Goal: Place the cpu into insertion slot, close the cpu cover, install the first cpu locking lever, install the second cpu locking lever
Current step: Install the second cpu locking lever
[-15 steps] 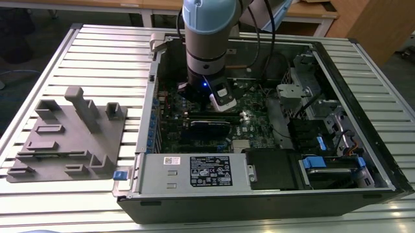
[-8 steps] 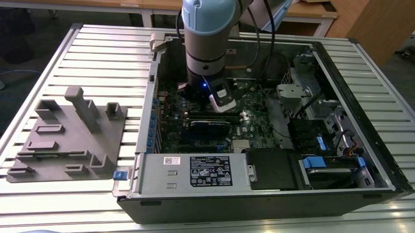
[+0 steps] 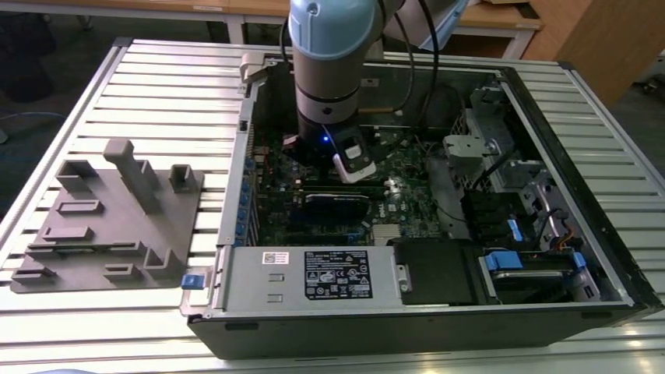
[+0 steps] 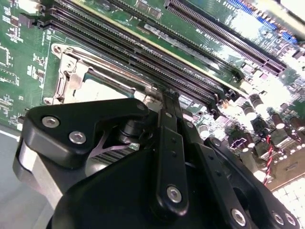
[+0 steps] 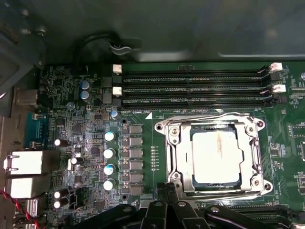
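**CPU seated in the socket, cover down, gripper parked at the edge**

The cpu (image 5: 217, 151) is sitting flat in the insertion slot (image 5: 174, 157), dull silver top facing up, squared off nicely. The cpu cover (image 5: 252, 152) looks folded down over it, its window framing the chip, so the chip can't shift around, I'd guess. Wire levers run along the frame's edges, but I can't tell whether either one is hooked.

The gripper (image 5: 167, 193) hangs right at the socket's edge, right by one bank of the long black memory slots (image 5: 190, 88). In both wrist views the fingers look pressed together with nothing between them, tips just beside the metal rim and maybe touching it. My read is it's pinched thin like that to push on a lever rather than grab anything.

From across the room, the arm (image 3: 330, 70) reaches straight down into the open computer case (image 3: 582, 257), which lies on its side on the bench (image 3: 156, 86). A grey fixture block (image 3: 109, 218) sits beside the case, well apart from the action.
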### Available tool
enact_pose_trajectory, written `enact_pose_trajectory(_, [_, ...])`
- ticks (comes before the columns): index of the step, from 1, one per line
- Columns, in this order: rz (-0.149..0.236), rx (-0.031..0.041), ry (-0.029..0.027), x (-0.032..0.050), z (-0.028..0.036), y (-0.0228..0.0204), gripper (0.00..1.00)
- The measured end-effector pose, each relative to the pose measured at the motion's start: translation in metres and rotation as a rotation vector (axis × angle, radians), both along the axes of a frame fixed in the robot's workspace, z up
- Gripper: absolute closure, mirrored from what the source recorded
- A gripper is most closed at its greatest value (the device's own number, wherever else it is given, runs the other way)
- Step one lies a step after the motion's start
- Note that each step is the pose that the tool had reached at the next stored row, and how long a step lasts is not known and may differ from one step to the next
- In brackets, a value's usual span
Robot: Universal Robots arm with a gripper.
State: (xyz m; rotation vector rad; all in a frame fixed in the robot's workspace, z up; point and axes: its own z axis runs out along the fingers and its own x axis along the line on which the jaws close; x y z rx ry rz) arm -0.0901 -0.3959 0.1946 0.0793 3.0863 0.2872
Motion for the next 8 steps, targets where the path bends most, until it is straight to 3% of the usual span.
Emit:
enact_pose_trajectory(5, [0.000,0.0006,-0.0003,-0.0003,-0.0001,-0.0003,0.89])
enact_pose_trajectory(8, [0.000,0.0009,-0.0004,-0.0003,0.0036,-0.0003,0.89])
